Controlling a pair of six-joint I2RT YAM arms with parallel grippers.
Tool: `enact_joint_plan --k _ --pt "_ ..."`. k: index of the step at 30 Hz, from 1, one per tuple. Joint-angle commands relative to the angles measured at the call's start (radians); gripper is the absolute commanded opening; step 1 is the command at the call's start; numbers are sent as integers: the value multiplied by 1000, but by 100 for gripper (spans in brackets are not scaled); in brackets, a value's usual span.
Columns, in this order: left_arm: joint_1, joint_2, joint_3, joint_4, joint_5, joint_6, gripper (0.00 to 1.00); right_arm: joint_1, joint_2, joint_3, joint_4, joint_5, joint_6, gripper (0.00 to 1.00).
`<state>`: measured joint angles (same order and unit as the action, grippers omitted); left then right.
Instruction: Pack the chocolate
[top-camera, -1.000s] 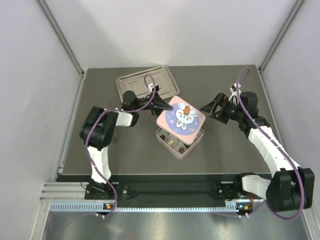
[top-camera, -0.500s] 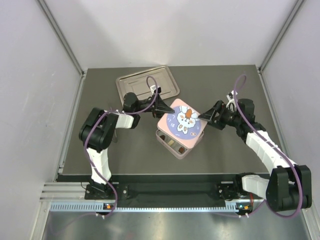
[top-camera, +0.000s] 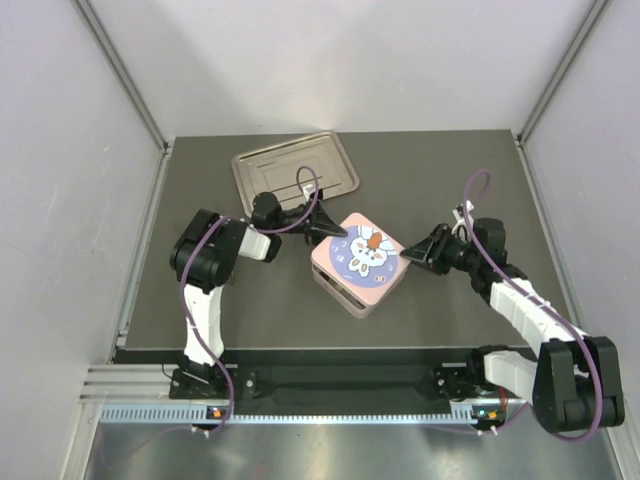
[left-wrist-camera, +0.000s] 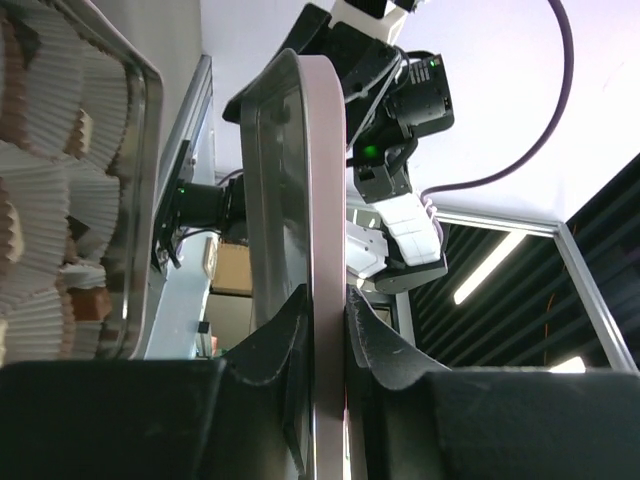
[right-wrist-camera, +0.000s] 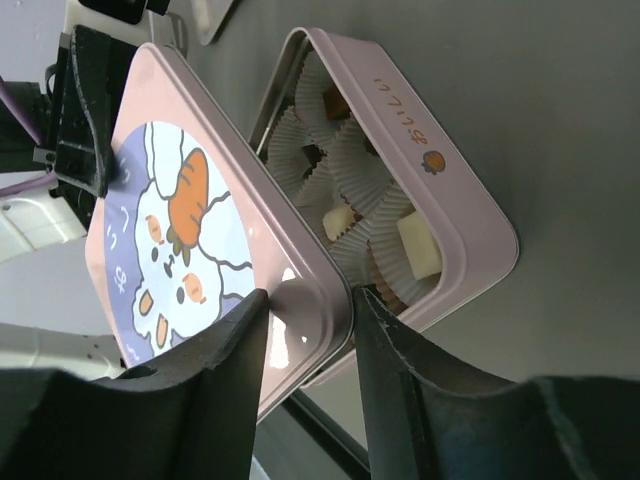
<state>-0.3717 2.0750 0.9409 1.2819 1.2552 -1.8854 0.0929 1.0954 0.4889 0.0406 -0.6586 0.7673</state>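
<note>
The pink box (top-camera: 372, 297) sits mid-table, and its bunny-printed lid (top-camera: 361, 252) hovers tilted just above it. My left gripper (top-camera: 330, 230) is shut on the lid's left rim; the left wrist view shows that rim (left-wrist-camera: 322, 200) pinched edge-on in the left gripper (left-wrist-camera: 325, 300). My right gripper (top-camera: 408, 256) straddles the lid's right corner. Seen from the right wrist, the right gripper (right-wrist-camera: 308, 305) has one finger on the printed top (right-wrist-camera: 190, 240) and the other against the rim. The chocolate lies in white paper cups inside: cream pieces (right-wrist-camera: 418, 245), dark ones (right-wrist-camera: 336, 102).
A silver metal tray (top-camera: 295, 165) lies at the back left of the dark table, behind my left arm. White walls and metal rails close in the table on three sides. Cables loop over both arms.
My right gripper has moved down at the lid's right corner and narrowed around it. The lid has shifted down and squarer over the box, the left gripper still holding it.
</note>
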Motion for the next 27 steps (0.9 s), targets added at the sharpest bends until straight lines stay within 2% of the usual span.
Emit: enact_joint_plan --k 1,7,10,11,14,15,17,18,21,27 --pt "1 23 55 329 1 57 8 -9 -38 -6 100 -26 -8 39" --pt "1 1 61 171 4 198 10 -7 -20 -9 125 -22 -8 34" --pt "1 -24 62 -22 1 342 11 -7 -9 -7 136 -22 -8 33" --pt "1 -45 65 -168 0 392 12 -7 -5 -7 142 -22 -8 32" --pt "1 -96 97 -468 -29 659 13 -7 6 -7 147 -22 -10 31" --pt "1 -108 137 -709 -40 836 15 -9 12 -7 145 -22 -11 31" --pt "1 -139 189 -978 -107 1018 17 -7 17 -9 145 -22 -16 31" --pt "1 -141 249 -1197 -131 1174 19 -7 21 -12 147 -21 -17 31" --pt "-1 -136 304 -1361 -184 1294 24 -9 34 -15 143 -12 -28 30" --pt "-3 -130 319 -1466 -263 1375 33 -8 84 -15 145 -10 -31 29"
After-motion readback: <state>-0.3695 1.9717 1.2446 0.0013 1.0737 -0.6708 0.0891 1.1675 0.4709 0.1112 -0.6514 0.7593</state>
